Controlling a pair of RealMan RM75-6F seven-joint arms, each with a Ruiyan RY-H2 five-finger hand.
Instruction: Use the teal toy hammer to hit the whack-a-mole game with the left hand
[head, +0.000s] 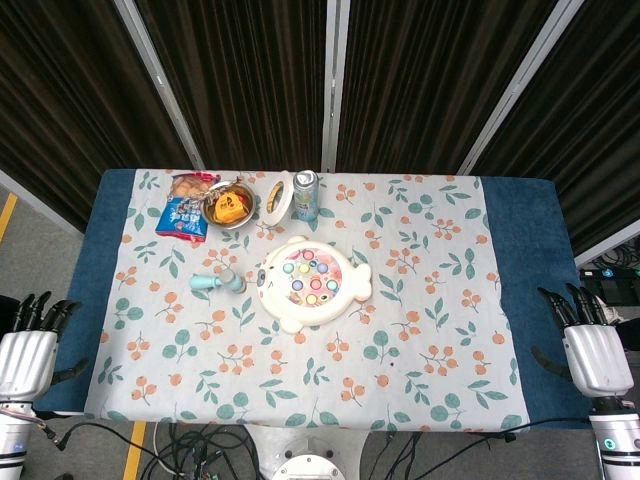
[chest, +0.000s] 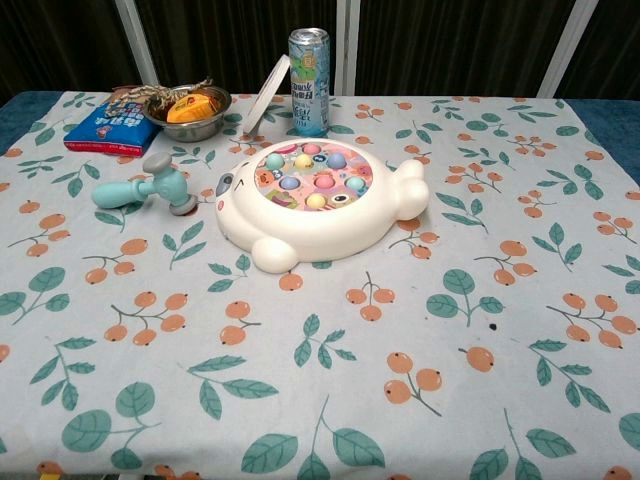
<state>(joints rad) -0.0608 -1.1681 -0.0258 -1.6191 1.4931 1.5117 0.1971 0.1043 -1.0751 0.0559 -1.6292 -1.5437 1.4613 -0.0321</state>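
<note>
At the lower left edge of the head view the left hand (head: 28, 350) hangs off the desk (head: 520, 215), fingers apart, holding nothing. The teal toy hammer (chest: 145, 189) — pale handle, grey-capped head — lies left of centre, just beside the white whack-a-mole game (chest: 315, 203). Lower right, the right hand (head: 590, 345) is likewise spread — empty.

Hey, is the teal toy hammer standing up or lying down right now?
Lying down. The teal toy hammer rests on its side on the tablecloth, left of the whack-a-mole game, untouched by either hand.
</note>
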